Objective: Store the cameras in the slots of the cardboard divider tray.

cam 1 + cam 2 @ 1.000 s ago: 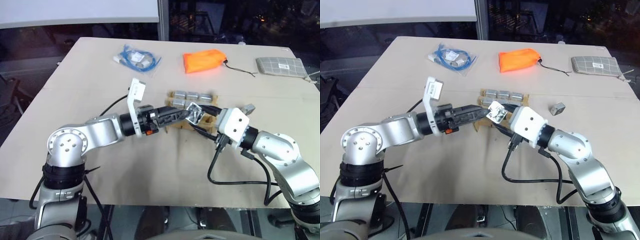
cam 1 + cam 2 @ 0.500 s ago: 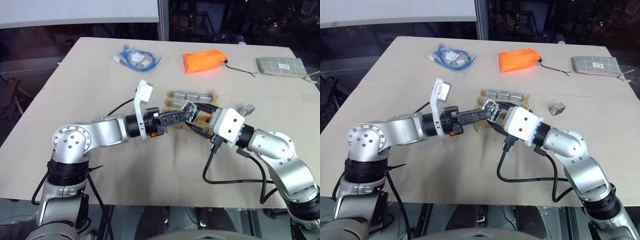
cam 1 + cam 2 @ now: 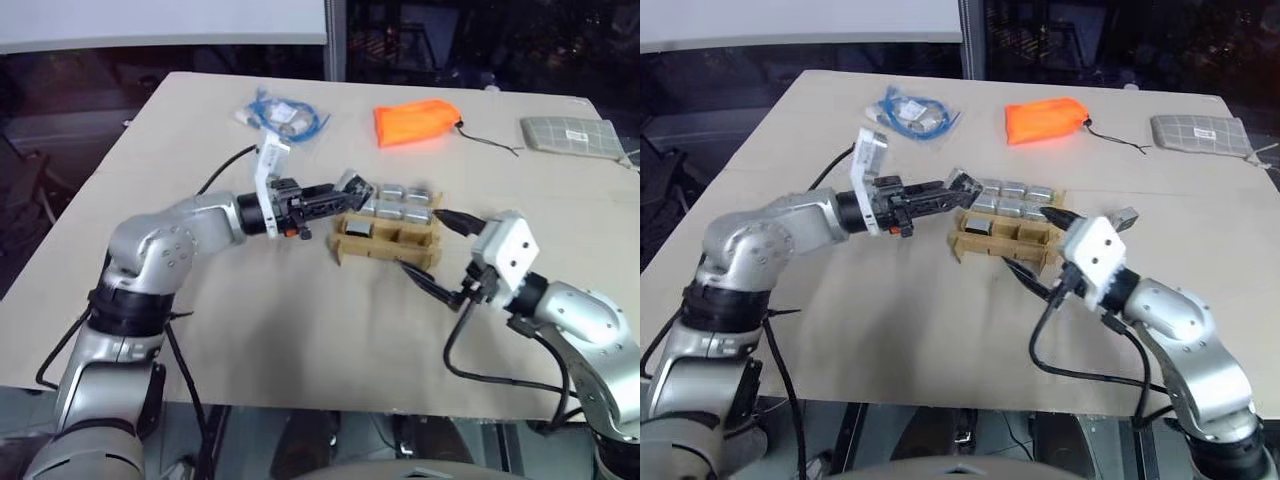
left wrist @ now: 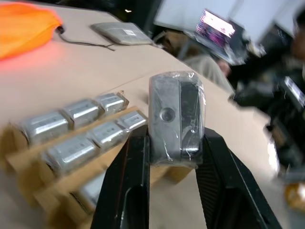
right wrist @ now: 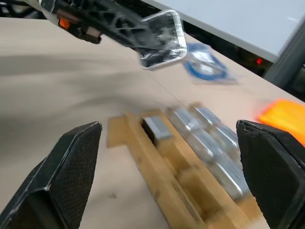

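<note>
Silver camera (image 4: 176,117) now sits clamped in our left gripper (image 3: 340,190) above the tray (image 3: 385,245) mid-table, since our right gripper (image 3: 440,250) spread wide, completing the handover.

Silver-grey metallic arm shells, rounded joint housings; ring of small screws on left shoulder disc. Black collars between segments. White boxy wrist camera mounts on both arms. Left gripper (image 3: 338,192): black lattice-ribbed fingers, small orange-red tab near base. Right gripper (image 3: 434,250): black tapered fingers (image 5: 71,167) with fine textured surface. Black cables looping from both forearms, along torso sides.
</note>
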Tool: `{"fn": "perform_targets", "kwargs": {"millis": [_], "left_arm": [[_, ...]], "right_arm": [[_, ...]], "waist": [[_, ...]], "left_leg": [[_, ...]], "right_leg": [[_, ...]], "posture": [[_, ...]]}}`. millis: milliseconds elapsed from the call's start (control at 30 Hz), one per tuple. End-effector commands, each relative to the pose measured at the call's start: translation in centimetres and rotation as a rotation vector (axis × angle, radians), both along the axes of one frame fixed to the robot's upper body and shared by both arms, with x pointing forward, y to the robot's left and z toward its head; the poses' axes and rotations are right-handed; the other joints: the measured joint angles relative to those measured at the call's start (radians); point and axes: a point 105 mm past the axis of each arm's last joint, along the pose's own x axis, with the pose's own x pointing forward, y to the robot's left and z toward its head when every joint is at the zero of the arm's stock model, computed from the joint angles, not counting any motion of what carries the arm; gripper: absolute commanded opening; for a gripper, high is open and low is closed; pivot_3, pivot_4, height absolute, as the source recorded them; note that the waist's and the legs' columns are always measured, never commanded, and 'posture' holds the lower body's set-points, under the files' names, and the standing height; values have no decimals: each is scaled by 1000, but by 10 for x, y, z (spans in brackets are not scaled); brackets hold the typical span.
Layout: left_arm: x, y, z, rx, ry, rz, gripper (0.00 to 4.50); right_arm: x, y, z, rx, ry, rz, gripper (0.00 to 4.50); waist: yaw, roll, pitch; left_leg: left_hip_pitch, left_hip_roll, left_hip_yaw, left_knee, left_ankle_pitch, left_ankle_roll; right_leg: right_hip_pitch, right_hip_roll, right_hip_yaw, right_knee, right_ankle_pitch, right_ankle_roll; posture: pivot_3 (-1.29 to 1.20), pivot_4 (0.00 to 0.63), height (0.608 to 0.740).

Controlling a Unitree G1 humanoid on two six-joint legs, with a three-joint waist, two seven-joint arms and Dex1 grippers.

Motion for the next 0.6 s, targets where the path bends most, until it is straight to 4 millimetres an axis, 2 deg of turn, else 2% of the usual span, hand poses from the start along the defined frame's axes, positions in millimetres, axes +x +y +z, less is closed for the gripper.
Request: {"fn": "perform_targets", "kwargs": {"millis": [33,133,333,600], "left_arm": [[5,-10,-2,145,-193,-190,761],[20,-15,-15,239,-237,-260,761],[43,-28,-25,326,-256,-303,761],[50,-41,-36,415,-275,-361,761]], "right_arm": [[-12,-9,17,26,-53,-10,4483],[-18,-13,18,35,-47,-34,4483],[-31,-14,13,23,-30,-62,4483],[-47,-26,5,-3,16,-136,4483]], "waist": [[-3,0,0],[-3,0,0],[-7,-1,1],[-4,-2,1]], "left_leg": [[0,0,0,0,0,0],[0,1,1,0,0,1],[-2,1,-1,1,-3,5],[-3,1,-2,1,-4,7]], "right_leg": [[0,0,1,0,0,0],[0,1,1,0,0,0],[-2,2,3,0,0,1],[-2,1,3,0,0,1]], "posture": [[0,150,740],[0,150,740],[0,150,740],[0,150,740]]}}
